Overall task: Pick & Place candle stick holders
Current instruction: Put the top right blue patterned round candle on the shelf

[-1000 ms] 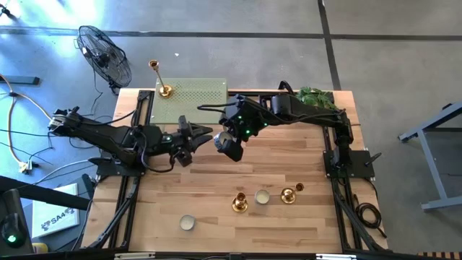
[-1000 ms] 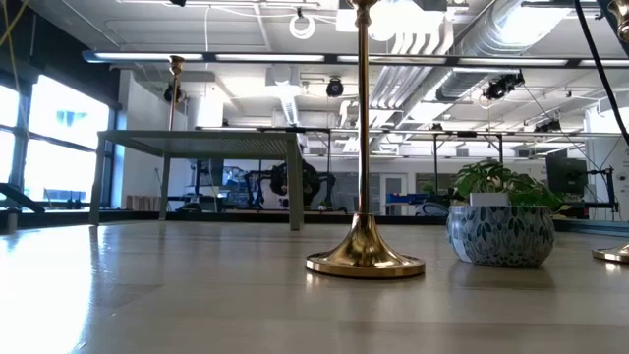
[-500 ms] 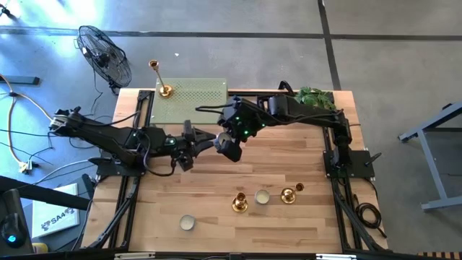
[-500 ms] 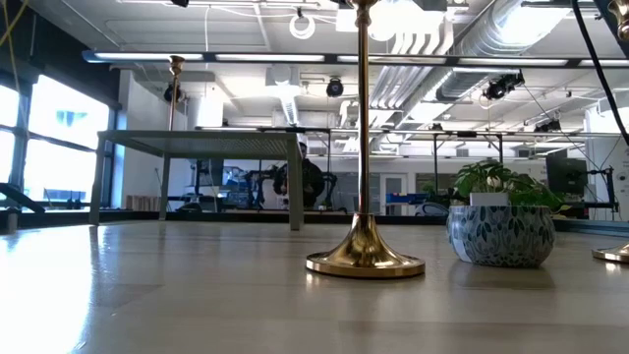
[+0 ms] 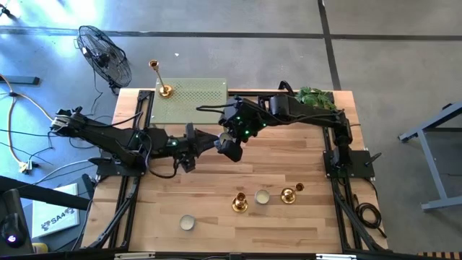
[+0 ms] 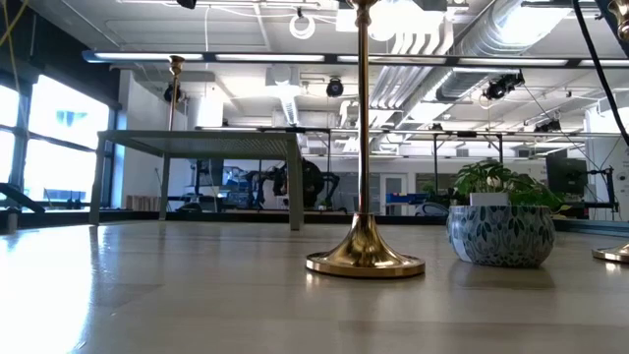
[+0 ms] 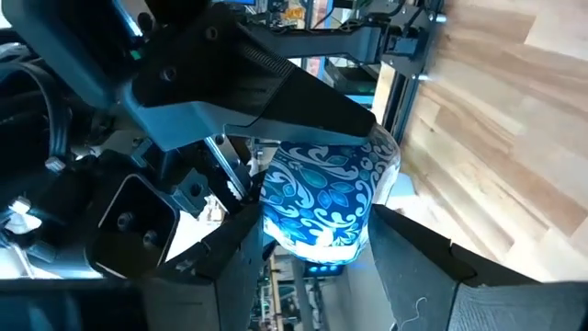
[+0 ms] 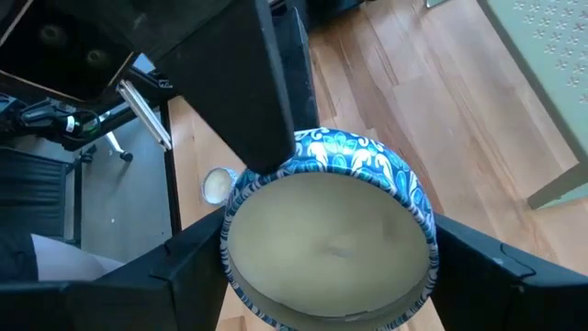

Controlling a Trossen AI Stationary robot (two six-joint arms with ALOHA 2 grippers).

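Right gripper [image 8: 328,276]: jaws spread wide, clamped on both sides of a blue patterned bowl [image 8: 328,234].
Left gripper [image 7: 317,253]: jaws part-spread, flanking that bowl's bottom; contact unclear.
Place: table [image 5: 216,195] centre, holders [image 5: 240,203] at 5 o'clock.
Writing: about "SA4" on the white box at lower left of the high view.

High view straight down over the whole tabletop [image 5: 289,173], low view level across it, both wrist views close on one blue-patterned bowl [image 8: 329,234]

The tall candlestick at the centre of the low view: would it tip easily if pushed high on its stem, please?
Probably yes: the candlestick has a long thin stem over a small domed base. Its polished surface likely makes it slippery. It looks rigid, probably metal.
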